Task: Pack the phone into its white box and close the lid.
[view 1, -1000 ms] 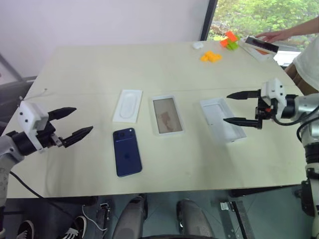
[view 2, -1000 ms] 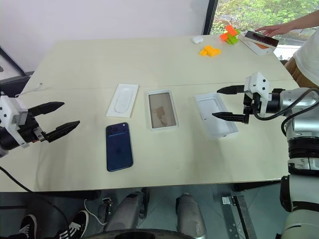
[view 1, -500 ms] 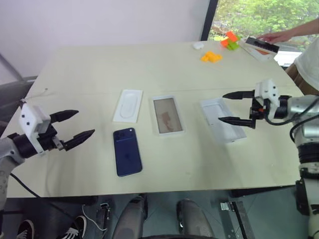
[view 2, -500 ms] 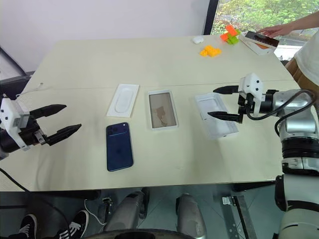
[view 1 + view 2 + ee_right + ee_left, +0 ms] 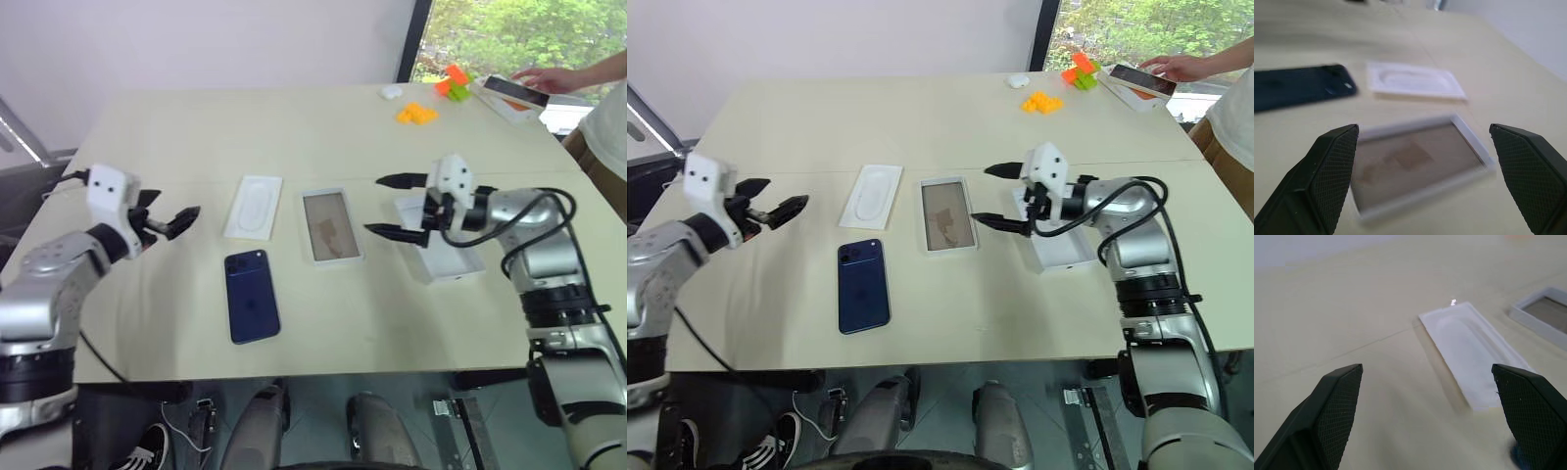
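Both open hands moved inward, right hand [image 5: 991, 196] between empty white box [image 5: 947, 215] and lid [image 5: 1054, 240].

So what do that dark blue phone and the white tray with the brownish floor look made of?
The slim dark blue phone looks like glass or polished plastic: its back shines. The shallow white tray seems matte cardboard, with thin folded walls and a dull tan floor.

A lab or office test room: a wide pale-yellow bench [image 5: 323, 127] against a plain white wall [image 5: 196, 39], a dark-framed window [image 5: 509, 29] onto green trees far right, bright plastic blocks [image 5: 415, 113] there.
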